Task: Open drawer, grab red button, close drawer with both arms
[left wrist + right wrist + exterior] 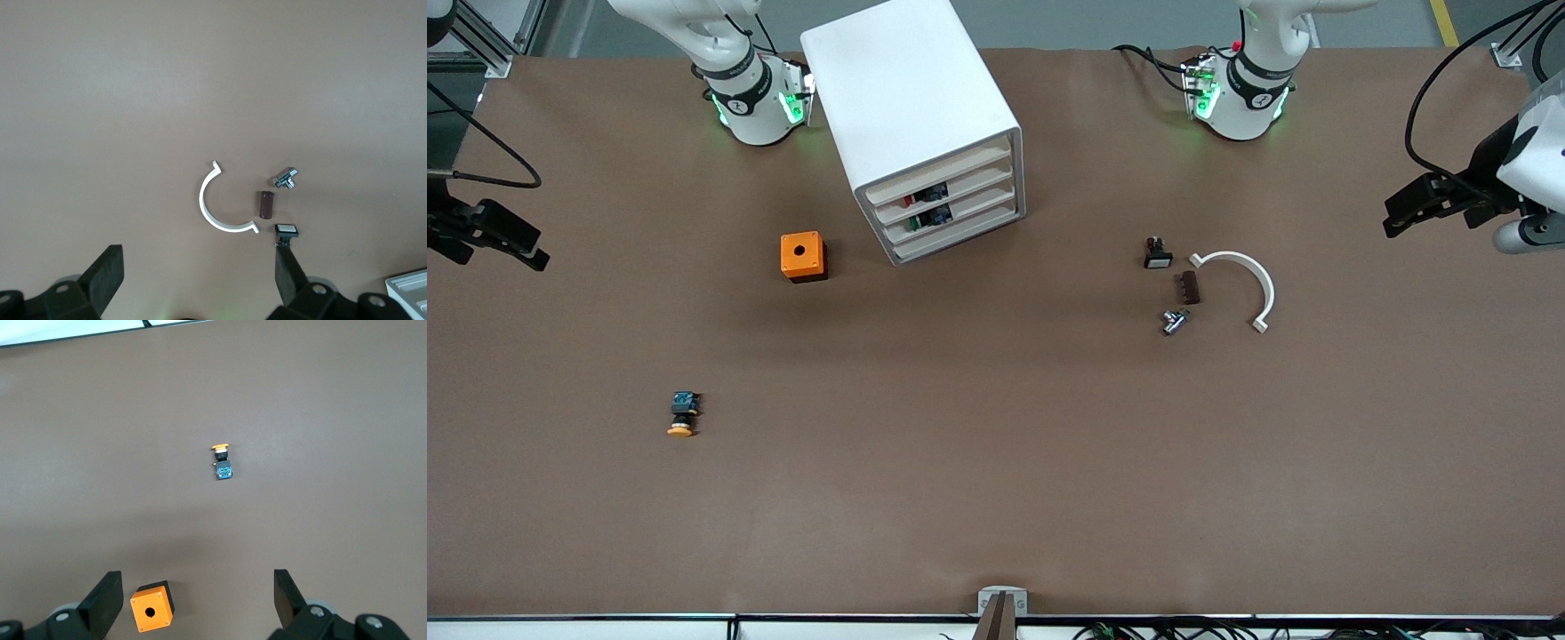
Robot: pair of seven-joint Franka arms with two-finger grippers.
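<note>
Flanking the cabinet (925,124): orange box (803,256), white half-ring (1240,284), yellow-capped button (683,414).

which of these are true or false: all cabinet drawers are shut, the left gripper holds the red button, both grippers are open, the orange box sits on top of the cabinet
1. All drawers of the cabinet are shut: true.
2. The left gripper holds the red button: false, it is empty; the button lies inside the drawer.
3. Both grippers are open: true, the right gripper also shows spread fingers.
4. The orange box sits on top of the cabinet: false, it stands on the table beside the cabinet, toward the right arm's end.
</note>
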